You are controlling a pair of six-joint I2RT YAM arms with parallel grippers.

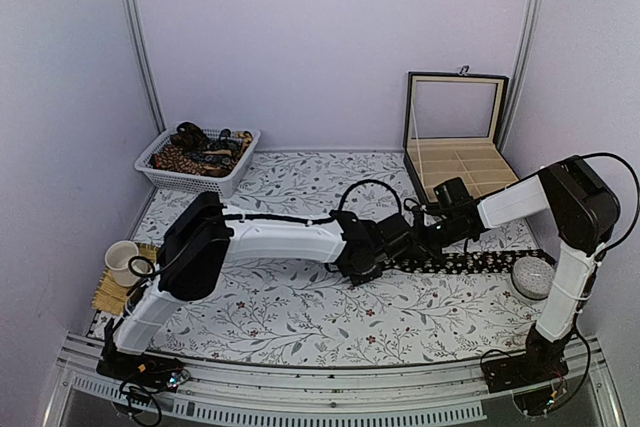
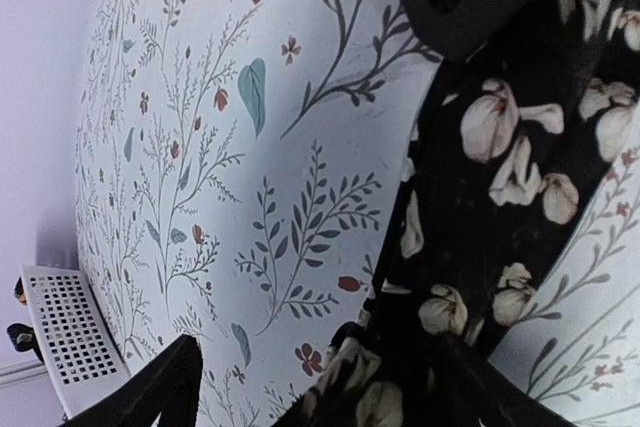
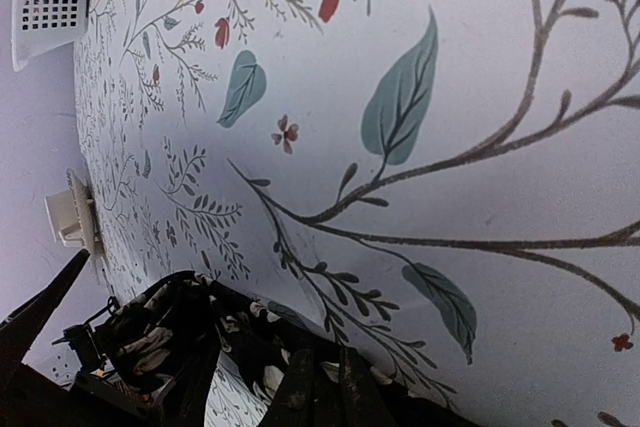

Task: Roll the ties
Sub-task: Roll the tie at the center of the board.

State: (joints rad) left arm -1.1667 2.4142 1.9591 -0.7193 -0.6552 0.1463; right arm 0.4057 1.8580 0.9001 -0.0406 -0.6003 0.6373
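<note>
A black tie [image 1: 470, 260] with pale flower specks lies stretched across the table, from the centre toward the right. My left gripper [image 1: 388, 245] is at the tie's left end, with my right gripper [image 1: 432, 237] close beside it. In the left wrist view the left gripper [image 2: 320, 382] stands open wide, and the folded end of the tie [image 2: 500, 197] lies between the jaws, nearer the right finger [image 2: 470, 377]. In the right wrist view the right gripper [image 3: 325, 387] is shut, pinching a raised fold of the tie [image 3: 200, 332]. More ties [image 1: 195, 155] fill a white basket.
The white basket [image 1: 160, 175] stands at the back left. An open black box [image 1: 455, 162] with compartments is at the back right. A white cup [image 1: 122, 259] on a bamboo mat sits at the left edge. A round pale object [image 1: 532, 275] lies by the tie's right end.
</note>
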